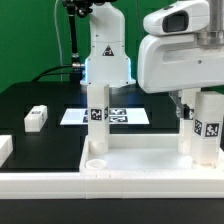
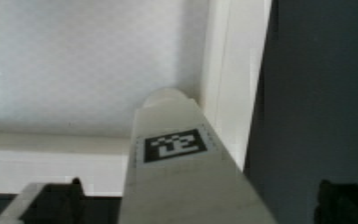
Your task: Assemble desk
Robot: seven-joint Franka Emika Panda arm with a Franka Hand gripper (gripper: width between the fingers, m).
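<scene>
Two legs stand on the desk top (image 1: 140, 160), my released claw (image 2: 190, 203) straddles a third leg (image 2: 179, 150) there, one loose leg waits beside it.

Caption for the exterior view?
Gripper at one upright desk leg; two other legs stand on the desk top.

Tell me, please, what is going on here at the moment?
The arm's tool straddles an upright leg on the desk top, toward the exterior view's right. In the wrist view its fingers stand clear of that leg on both sides, so it looks open. Two other legs stand upright on the top, and a loose leg lies on the table beside the marker board.
</scene>
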